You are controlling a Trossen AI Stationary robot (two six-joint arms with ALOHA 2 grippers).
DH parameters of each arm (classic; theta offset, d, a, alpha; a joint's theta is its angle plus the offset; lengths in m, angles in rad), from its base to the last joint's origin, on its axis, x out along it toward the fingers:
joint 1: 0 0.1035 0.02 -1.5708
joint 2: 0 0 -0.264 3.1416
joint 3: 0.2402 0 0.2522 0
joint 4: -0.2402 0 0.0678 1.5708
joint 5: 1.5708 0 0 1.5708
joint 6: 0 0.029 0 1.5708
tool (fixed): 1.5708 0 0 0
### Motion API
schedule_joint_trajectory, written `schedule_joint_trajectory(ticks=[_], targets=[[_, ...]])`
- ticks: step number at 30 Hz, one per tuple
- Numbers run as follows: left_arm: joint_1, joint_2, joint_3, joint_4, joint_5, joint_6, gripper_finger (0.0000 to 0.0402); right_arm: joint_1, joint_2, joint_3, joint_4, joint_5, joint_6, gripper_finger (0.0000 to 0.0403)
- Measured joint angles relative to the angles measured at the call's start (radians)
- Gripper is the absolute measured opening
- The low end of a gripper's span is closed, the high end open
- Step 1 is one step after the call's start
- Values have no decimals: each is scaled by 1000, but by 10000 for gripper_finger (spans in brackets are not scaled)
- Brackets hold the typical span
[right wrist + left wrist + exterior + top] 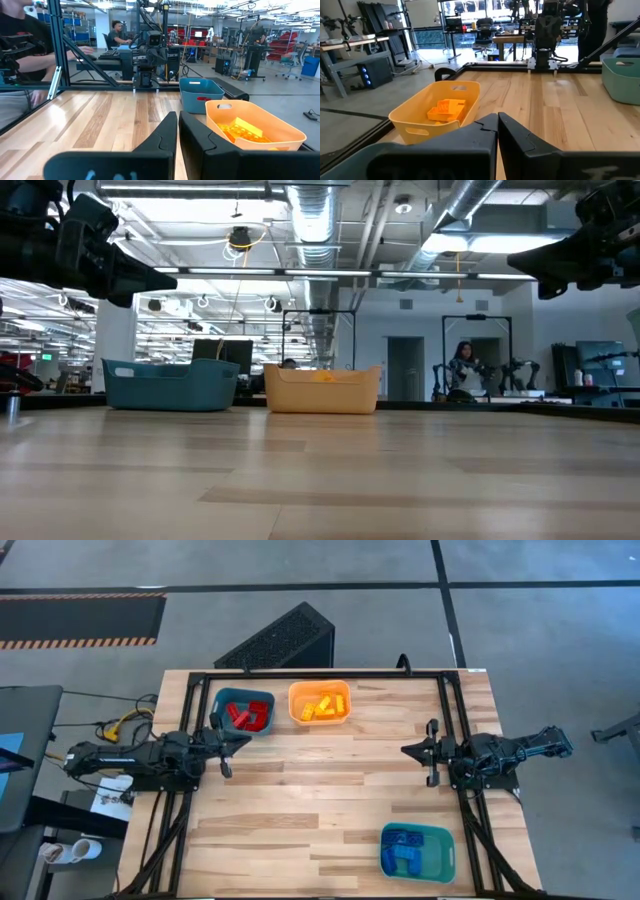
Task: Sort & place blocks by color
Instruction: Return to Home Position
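We see all blocks (322, 708) binned. Left gripper (240, 743), pressed together and empty, sits near the orange bin (294, 705); right gripper (406, 750), slightly open and empty, farther off. A wide swing could clip it.

The left arm (130, 755) lies level at its own side, with its jaws pressed together and pointing inward toward the middle. The right arm (500, 752) mirrors it opposite, its jaws slightly open and facing the left arm.

Robotics lab: exposed ceiling ducts (310, 215), workbenches (351, 44)
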Motion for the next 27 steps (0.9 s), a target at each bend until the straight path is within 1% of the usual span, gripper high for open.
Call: schedule_joint_trajectory(ticks=[27], targets=[[0, 0, 0, 0, 1, 5, 0, 0, 0, 0, 0, 0, 0, 43]])
